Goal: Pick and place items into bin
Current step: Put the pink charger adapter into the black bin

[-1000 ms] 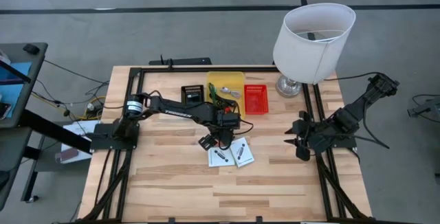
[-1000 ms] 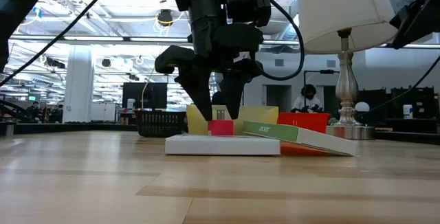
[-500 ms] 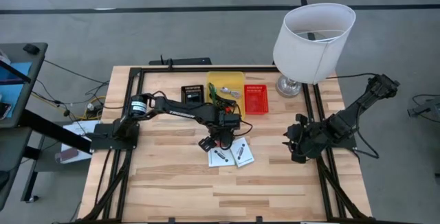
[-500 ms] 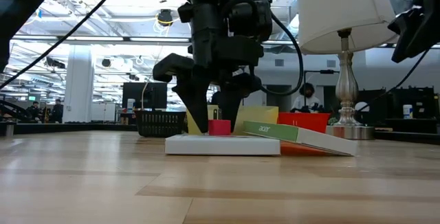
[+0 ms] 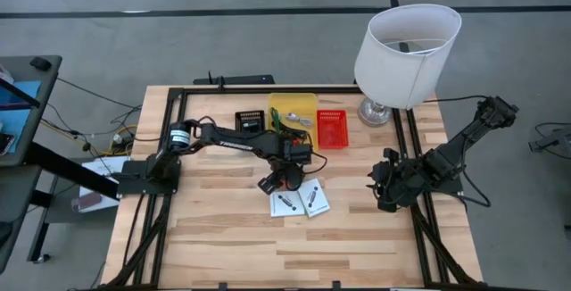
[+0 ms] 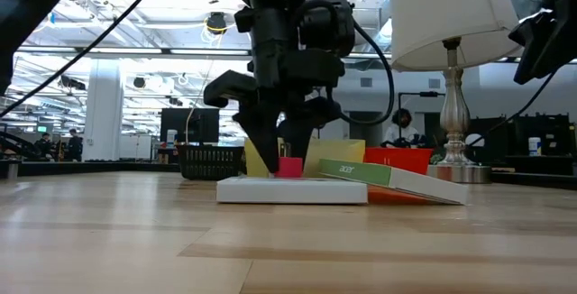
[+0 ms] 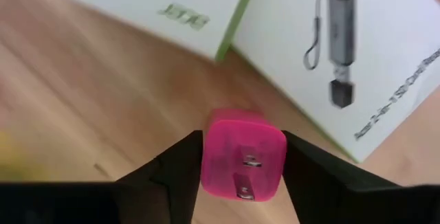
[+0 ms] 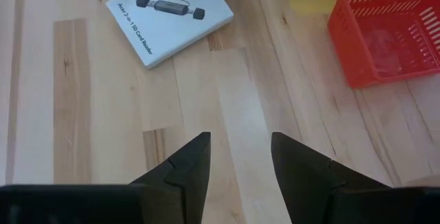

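Note:
A small pink cube [image 7: 244, 159] sits on the wood at the table's middle, just beyond two white boxes [image 5: 284, 203] [image 5: 314, 197] printed with a black cable adapter. My left gripper [image 5: 284, 180] points down over the cube, its fingers closed on either side of it [image 6: 289, 166]. My right gripper [image 5: 384, 189] hovers open and holds nothing above the table's right edge. Its wrist view shows bare wood under its fingers [image 8: 240, 145]. A yellow bin [image 5: 293, 111] stands at the far middle. My left gripper pinches the pink cube by two opposite sides [image 7: 206, 162] between its two fingers. The fingers come from above, pointing steeply down. The cube stands upright with its base on the table, beside the near white box.
A red basket [image 5: 331, 128] stands right of the yellow bin and a small black basket [image 5: 250, 121] left of it. A white lamp [image 5: 406, 50] stands at the far right corner. One white box [image 6: 388, 177] leans tilted on the other. Bare wood lies toward the near edge.
My left gripper has sunk a little over the pink cube, and its fingers have drawn together from a wide straddle until they meet the cube's sides. The cube has stayed on the table. My right arm has dipped slightly at the right edge.

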Controlling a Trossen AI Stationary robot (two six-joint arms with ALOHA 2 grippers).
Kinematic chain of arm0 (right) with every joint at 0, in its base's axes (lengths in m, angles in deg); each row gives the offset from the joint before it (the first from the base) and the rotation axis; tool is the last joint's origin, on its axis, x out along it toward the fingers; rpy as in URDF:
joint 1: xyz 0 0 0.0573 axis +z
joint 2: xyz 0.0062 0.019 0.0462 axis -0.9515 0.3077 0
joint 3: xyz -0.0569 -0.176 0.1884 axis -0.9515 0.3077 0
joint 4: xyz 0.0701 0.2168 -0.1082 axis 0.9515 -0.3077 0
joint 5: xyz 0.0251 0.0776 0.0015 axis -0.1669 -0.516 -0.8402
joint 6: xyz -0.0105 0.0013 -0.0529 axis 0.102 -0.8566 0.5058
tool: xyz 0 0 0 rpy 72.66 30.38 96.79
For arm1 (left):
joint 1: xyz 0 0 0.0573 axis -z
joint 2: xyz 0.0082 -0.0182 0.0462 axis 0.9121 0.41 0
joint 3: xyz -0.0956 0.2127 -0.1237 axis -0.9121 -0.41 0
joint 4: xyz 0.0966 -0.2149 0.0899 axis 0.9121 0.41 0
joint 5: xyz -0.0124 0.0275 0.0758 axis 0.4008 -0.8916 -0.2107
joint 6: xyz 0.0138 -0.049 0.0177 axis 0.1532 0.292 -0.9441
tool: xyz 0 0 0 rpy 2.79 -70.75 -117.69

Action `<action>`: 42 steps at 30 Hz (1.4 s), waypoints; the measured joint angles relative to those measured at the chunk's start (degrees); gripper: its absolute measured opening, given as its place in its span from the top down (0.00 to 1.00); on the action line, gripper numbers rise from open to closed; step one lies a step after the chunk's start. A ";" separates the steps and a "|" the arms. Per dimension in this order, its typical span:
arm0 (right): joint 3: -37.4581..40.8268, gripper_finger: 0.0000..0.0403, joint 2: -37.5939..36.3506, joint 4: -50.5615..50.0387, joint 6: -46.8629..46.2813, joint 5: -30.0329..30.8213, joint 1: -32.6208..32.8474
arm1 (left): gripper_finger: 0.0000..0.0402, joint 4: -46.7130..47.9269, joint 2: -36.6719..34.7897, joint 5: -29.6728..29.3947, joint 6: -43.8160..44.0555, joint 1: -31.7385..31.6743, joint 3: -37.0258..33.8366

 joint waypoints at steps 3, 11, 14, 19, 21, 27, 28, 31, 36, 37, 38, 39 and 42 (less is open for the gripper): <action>0.00 0.62 0.00 0.00 -0.22 0.00 0.00 | 0.59 0.21 -0.04 -0.09 0.02 -0.49 0.02; 0.00 0.63 0.00 0.02 -0.46 0.00 0.00 | 0.59 1.54 -1.18 -0.96 0.22 -0.62 0.04; 0.00 0.63 0.00 0.01 -0.46 0.00 -0.02 | 0.58 2.59 -1.83 -2.35 0.27 -0.47 0.04; 0.00 0.63 0.00 0.05 -0.48 0.00 -0.02 | 0.58 5.26 -3.40 -5.36 1.73 0.13 0.06; 0.00 0.63 -0.02 0.03 -0.48 0.00 -0.02 | 0.58 7.05 -3.90 -7.18 2.72 0.35 0.06; 0.00 0.63 -0.02 0.05 -0.50 0.00 -0.09 | 0.58 15.55 -4.37 -10.04 8.12 0.41 0.06; 0.00 0.63 -0.02 0.05 -0.50 0.00 -0.09 | 0.58 17.20 -4.37 -10.13 9.02 0.40 0.06; 0.00 0.63 -0.04 0.07 -0.50 0.00 -0.09 | 0.58 20.75 -4.37 -10.14 11.21 0.43 0.06; 0.00 0.63 -0.06 0.07 -0.56 0.00 -0.09 | 0.58 27.16 -4.37 -13.56 12.84 0.45 0.06; 0.00 0.63 -0.04 0.07 -0.57 0.00 -0.09 | 0.58 28.15 -4.37 -14.49 13.05 0.45 0.06; 0.00 0.63 -0.04 0.11 -0.59 0.00 -0.09 | 0.58 29.00 -4.37 -15.26 13.21 0.43 0.06; 0.00 0.63 -0.05 0.22 -0.59 0.00 -0.09 | 0.58 29.58 -4.37 -16.08 13.49 0.39 0.06; -0.03 0.63 -0.07 0.28 -0.59 0.00 -0.09 | 0.58 31.33 -5.29 -18.05 14.11 0.00 0.06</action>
